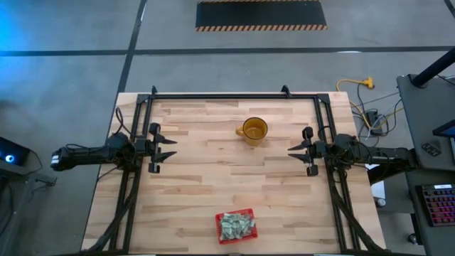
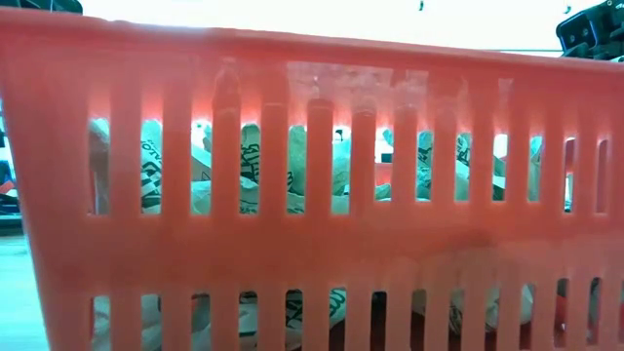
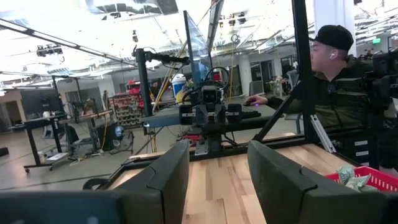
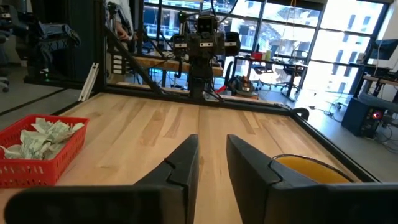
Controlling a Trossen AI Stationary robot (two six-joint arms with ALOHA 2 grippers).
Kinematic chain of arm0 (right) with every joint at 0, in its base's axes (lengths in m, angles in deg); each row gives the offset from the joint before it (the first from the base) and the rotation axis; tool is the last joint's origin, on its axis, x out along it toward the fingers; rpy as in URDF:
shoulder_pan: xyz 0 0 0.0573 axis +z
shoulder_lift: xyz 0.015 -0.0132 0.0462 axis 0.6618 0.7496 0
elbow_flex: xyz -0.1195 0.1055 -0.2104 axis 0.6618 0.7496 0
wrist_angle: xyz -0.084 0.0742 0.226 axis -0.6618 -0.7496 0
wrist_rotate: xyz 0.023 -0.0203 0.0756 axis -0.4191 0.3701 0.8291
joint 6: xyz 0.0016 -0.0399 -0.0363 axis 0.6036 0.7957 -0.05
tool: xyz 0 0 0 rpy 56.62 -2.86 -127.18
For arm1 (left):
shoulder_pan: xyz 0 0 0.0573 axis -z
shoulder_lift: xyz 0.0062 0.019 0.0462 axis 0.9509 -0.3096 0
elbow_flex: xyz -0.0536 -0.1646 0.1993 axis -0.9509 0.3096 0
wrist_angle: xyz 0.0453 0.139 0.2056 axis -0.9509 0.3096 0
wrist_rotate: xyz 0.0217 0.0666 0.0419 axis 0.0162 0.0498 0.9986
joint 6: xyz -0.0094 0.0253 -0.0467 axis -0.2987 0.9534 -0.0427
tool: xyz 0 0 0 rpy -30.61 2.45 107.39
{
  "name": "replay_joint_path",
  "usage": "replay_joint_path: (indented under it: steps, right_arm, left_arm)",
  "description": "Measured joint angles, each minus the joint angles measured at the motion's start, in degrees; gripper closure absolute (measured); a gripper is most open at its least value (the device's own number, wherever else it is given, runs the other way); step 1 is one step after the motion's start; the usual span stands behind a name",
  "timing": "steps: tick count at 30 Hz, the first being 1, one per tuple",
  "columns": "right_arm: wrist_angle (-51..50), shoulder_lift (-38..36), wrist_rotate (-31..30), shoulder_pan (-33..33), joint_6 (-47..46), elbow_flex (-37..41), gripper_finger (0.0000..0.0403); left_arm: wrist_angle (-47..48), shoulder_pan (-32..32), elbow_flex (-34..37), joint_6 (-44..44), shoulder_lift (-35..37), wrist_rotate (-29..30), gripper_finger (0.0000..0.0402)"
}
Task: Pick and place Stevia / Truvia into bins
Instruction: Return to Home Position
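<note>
pressed up against the low camera, the red basket [image 2: 312, 244] fills the whole view. through its slotted wall the stevia packets [image 2: 244, 161] show crumpled and stacked, some on edge, some slanted, reaching to about the upper row of slots.

in the high view the basket [image 1: 218, 229] sits at 6 o'clock on the table [image 1: 206, 185], close to that edge, its long axis running nearly 9 to 3. the packets [image 1: 236, 225] lie heaped inside it with no shared heading, their long sides pointing every way. the yellow mug [image 1: 254, 130] stands just toward 12 o'clock of the table's middle. the left gripper [image 1: 173, 148] hangs at 9 o'clock and the right gripper [image 1: 291, 151] at 3 o'clock, facing each other, both well apart from the basket.

the left wrist view shows its fingers partly open, with only bare wood between them. the right wrist view shows a narrower gap, also gripping nothing, with the mug near one finger and the basket off toward the other side.

risk, as i judge it: the heap is loose and full, so any knock to the basket could spill packets or push it over the 6 o'clock edge. the right arm could also clip the mug if it swings toward 12.
</note>
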Motion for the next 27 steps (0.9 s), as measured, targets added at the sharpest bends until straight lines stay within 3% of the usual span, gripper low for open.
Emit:
replay_joint_path:
  steps: [27]
  right_arm:
    - [0.0,0.0,0.0,0.0,0.0,0.0,0.032]
  left_arm:
    - [0.11,0.0,-0.01,0.0,-0.35,-0.02,0.0253]
